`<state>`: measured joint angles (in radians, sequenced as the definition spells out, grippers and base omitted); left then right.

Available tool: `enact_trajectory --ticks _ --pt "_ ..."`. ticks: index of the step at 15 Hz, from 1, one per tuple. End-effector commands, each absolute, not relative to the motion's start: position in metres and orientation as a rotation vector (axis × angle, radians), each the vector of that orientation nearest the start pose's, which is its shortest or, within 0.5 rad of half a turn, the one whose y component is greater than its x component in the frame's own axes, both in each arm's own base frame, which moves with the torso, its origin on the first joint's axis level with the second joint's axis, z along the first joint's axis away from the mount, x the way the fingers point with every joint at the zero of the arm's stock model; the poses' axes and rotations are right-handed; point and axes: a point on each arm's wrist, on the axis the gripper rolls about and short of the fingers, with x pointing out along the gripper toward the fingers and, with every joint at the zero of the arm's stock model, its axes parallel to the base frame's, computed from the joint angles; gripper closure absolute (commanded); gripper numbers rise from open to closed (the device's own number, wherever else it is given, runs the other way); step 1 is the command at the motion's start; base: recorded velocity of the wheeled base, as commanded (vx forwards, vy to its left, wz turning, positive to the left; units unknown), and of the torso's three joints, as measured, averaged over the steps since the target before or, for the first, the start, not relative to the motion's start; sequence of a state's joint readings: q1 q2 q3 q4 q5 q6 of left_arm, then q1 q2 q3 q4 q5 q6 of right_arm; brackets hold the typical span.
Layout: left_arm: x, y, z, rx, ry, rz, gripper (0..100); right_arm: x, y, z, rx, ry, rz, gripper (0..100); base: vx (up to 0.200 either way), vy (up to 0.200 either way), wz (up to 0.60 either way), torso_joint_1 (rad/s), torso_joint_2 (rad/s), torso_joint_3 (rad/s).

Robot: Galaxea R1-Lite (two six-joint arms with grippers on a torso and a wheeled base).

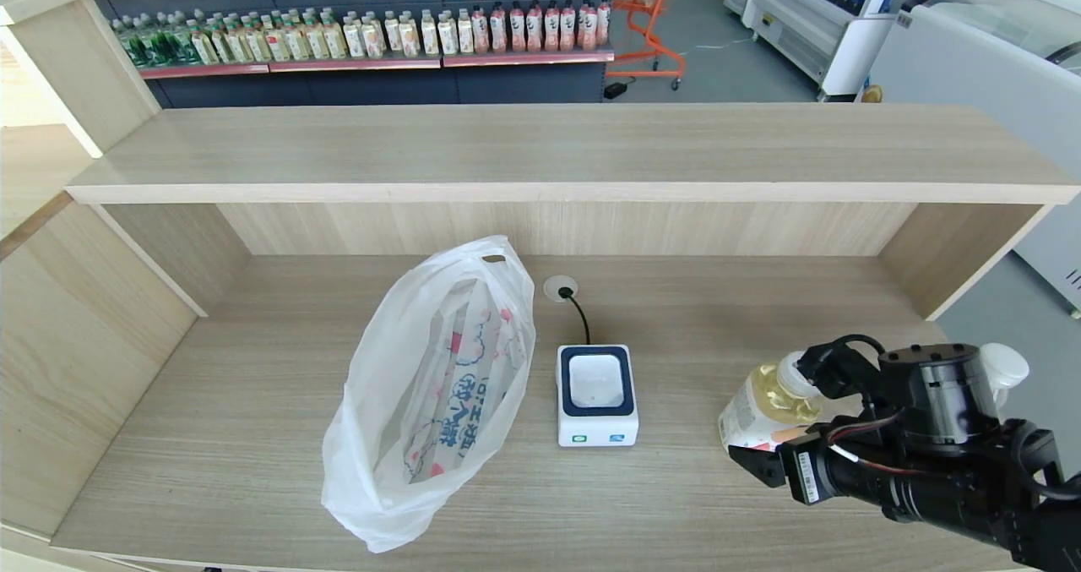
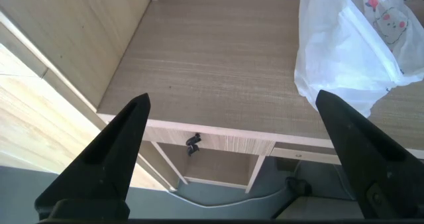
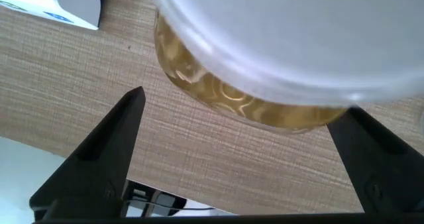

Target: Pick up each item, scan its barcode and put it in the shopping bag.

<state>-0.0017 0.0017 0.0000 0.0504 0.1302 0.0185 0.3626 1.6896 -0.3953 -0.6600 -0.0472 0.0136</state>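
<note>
A bottle of yellow liquid with a white cap stands on the counter's right side. My right gripper is open around it, one finger on each side. In the right wrist view the bottle sits between the spread fingers up against the right-hand one. The white barcode scanner with a dark-rimmed window rests mid-counter, and its corner is close by the bottle. The white plastic shopping bag lies open left of the scanner, with pink-and-blue print on it. My left gripper hangs open over the counter's front edge, near the bag.
A second white cap peeks out behind my right arm. The scanner's black cable runs to a hole at the back. A raised wooden ledge and side walls enclose the counter. Bare wood lies at the left and front.
</note>
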Motion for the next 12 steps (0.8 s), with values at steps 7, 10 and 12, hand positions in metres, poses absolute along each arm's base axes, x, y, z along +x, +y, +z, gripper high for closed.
enact_trajectory --ticks 7,10,12 --pt "-0.023 0.003 0.07 0.022 0.053 0.128 0 0.237 0.106 0.072 -0.13 0.579 0.363 0 0.0 0.0 0.0 0.0 0.0 0.0" --pt "-0.023 0.003 0.07 0.022 0.053 0.128 0 0.24 0.117 0.07 -0.133 0.528 0.394 0 0.0 0.0 0.0 0.0 0.0 0.0" --pt "-0.023 0.003 0.07 0.022 0.053 0.128 0 0.247 0.118 0.071 -0.167 0.471 0.371 0 0.0 0.0 0.0 0.0 0.0 0.0"
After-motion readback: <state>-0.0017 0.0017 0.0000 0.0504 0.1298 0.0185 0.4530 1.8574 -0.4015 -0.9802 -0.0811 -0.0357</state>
